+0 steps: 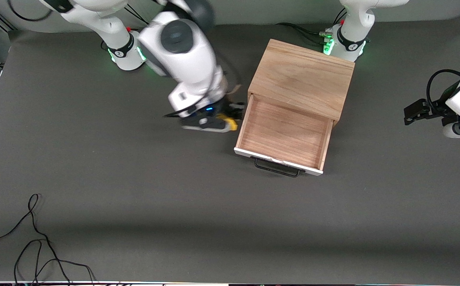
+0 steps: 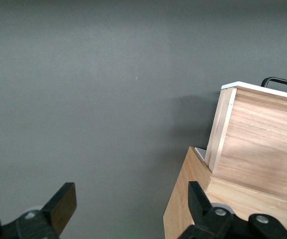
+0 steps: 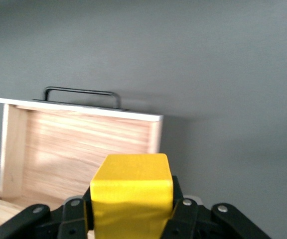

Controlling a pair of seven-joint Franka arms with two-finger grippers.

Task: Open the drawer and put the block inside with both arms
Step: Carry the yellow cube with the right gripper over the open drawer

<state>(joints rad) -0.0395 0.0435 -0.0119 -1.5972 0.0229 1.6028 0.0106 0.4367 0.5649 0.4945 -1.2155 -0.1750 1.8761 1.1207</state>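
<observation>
The drawer (image 1: 283, 135) is pulled out and has nothing in it. The right claw (image 1: 230, 121) squeezes the block (image 3: 132, 191) just beside the drawer, not yet over it. The left claw (image 2: 128, 209) waits, fingers apart, near the surface's edge.

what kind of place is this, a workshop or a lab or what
Most likely a robotics lab bench set up for manipulation trials: two white arms bolted at the edge of a bare grey table, a lone oak cabinet with its drawer open, and loose cables trailing across the table.
</observation>
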